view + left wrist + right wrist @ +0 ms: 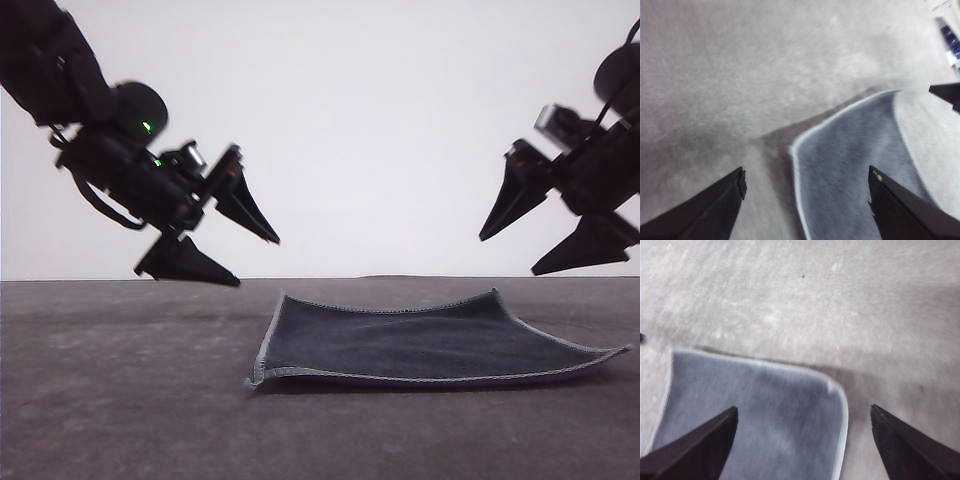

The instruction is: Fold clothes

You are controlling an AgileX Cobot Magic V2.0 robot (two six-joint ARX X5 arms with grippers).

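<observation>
A small square cloth [430,340] lies on the grey felt-like table surface [120,380], dark grey face up, with a light grey stitched hem running round its edges. It sits right of the table's centre in the front view, nearer the far edge than the near one. The cloth does not lie fully flat: its near left corner and its right corner are slightly lifted, and a thin strip of purple shows beneath the near hem. The left gripper [240,262] hangs in the air above the table to the left of the cloth, tilted downward toward it, its jaws spread wide and holding nothing. The right gripper [507,253] hangs above the right end of the cloth, likewise tilted inward, jaws spread and empty. Neither gripper touches the cloth or the table. In the left wrist view, the cloth [855,165] extends between the spread fingers [720,205], with one rounded corner toward the middle. In the right wrist view, the cloth [760,415] lies below the open fingers [910,445], a rounded corner between them. Both wrist views are blurred.
</observation>
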